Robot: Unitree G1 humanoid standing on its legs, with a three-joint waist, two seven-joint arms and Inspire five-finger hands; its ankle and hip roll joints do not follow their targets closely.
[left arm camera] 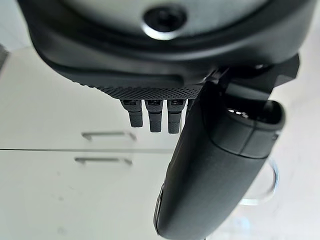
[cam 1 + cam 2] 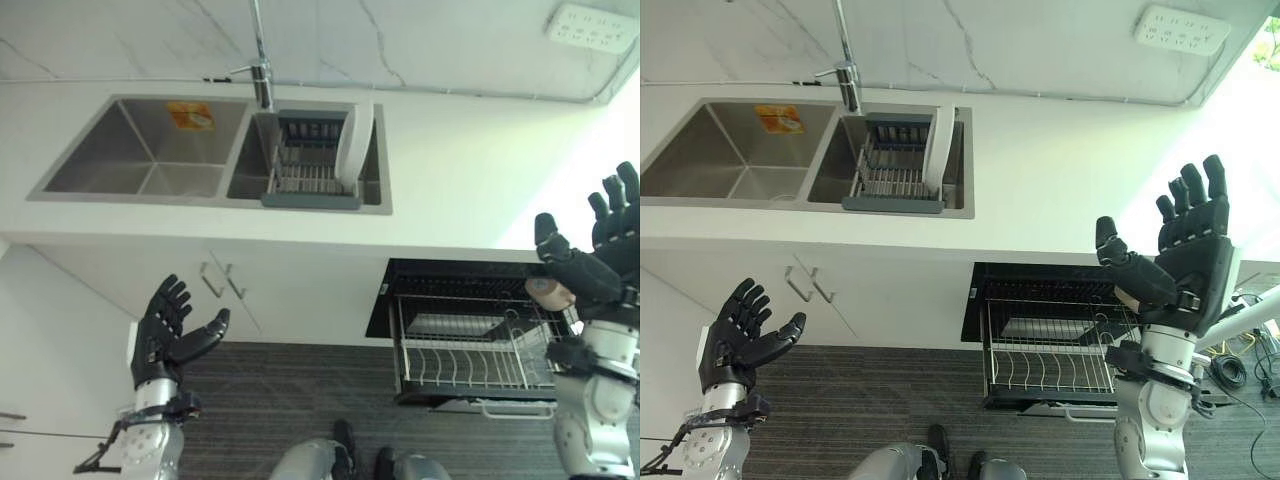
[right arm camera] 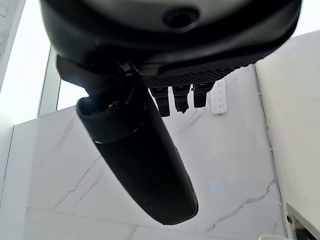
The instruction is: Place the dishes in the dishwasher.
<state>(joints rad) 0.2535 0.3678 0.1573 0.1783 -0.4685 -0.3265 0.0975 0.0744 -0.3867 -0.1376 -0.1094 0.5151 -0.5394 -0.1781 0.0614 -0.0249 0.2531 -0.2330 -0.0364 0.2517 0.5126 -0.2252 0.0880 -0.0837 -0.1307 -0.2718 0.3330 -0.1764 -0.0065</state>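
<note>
Two open robot hands (image 2: 1185, 245) (image 2: 740, 335), empty.

Both arms are silver-grey with jointed metal wrists. The left hand (image 2: 165, 335) and right hand (image 2: 1185, 250) are matte black, with segmented fingers and stippled palm pads.

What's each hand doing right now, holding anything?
Left hand: open, fingers relaxed, holding nothing.
Right hand: open, fingers spread upward, holding nothing.

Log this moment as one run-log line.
left hand: open, empty | right hand: open, empty | plate: upright in sink rack | dishwasher rack: pulled out
</note>
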